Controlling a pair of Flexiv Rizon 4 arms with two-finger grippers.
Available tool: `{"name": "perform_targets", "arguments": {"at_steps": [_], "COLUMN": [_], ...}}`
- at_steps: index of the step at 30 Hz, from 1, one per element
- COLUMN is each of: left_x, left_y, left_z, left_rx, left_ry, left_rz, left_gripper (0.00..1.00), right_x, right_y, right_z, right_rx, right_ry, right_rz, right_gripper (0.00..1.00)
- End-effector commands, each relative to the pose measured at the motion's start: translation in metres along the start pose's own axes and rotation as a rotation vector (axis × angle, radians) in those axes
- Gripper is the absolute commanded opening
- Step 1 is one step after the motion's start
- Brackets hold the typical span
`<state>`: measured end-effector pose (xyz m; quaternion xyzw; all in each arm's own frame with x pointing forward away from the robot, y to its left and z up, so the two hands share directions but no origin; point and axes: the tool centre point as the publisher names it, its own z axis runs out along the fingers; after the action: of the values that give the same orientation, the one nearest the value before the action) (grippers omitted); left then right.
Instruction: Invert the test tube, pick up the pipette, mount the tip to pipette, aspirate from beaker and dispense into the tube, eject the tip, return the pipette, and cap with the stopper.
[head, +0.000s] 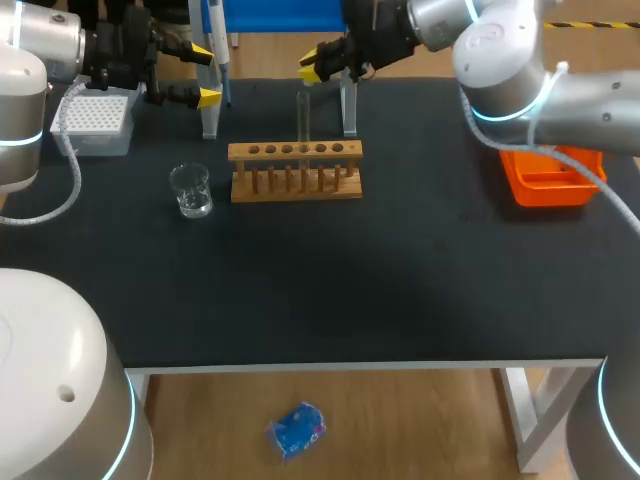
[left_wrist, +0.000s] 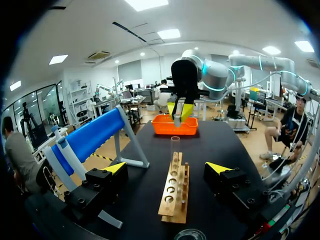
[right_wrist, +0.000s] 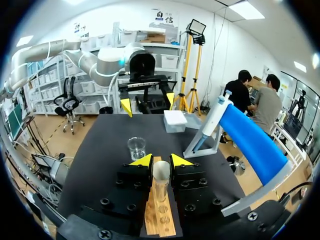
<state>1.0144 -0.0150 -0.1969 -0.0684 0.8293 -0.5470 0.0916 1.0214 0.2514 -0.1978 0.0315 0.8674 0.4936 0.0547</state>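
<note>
the test tube (head: 303, 118) stands upright in the wooden rack (head: 295, 172) at the back middle of the dark counter (head: 400, 280), in a hole near the rack's middle. the right end effector (head: 310, 68) comes in level from the right and sits at the tube's top. in the right wrist view the white stopper shows close in front of it, held between its fingertips just above the glass. the left end effector (head: 207, 73) is spread wide with nothing in it, off the rack's left end and facing along it, its yellow fingertips (left_wrist: 116, 167) well apart. the pipette (head: 217, 45) leans in its blue-barred stand (head: 349, 108) behind the rack, just beside the left end effector. the glass beaker (head: 190, 190) stands just left of the rack. a white tip box (head: 97, 120) sits at the far left, an orange bin (head: 545, 178) at the right edge.
</note>
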Motion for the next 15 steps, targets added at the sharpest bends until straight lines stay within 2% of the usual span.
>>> {"name": "perform_targets", "arguments": {"at_steps": [1, 15], "left_x": [0.0000, 0.0000], "left_y": [-0.0006, -0.0006], "left_z": [-0.0013, -0.0013], "left_rx": [-0.002, -0.002], "left_ry": [0.003, 0.003], "left_rz": [-0.001, -0.001], "left_gripper": [1.00, 1.00], "right_x": [-0.0024, 0.0017], "right_y": [-0.0023, -0.0115], "right_z": [0.0135, 0.0125], "right_rx": [-0.005, -0.011], "right_ry": [0.003, -0.010], "right_rz": [-0.001, 0.014], "right_gripper": [0.00, 0.00]}}
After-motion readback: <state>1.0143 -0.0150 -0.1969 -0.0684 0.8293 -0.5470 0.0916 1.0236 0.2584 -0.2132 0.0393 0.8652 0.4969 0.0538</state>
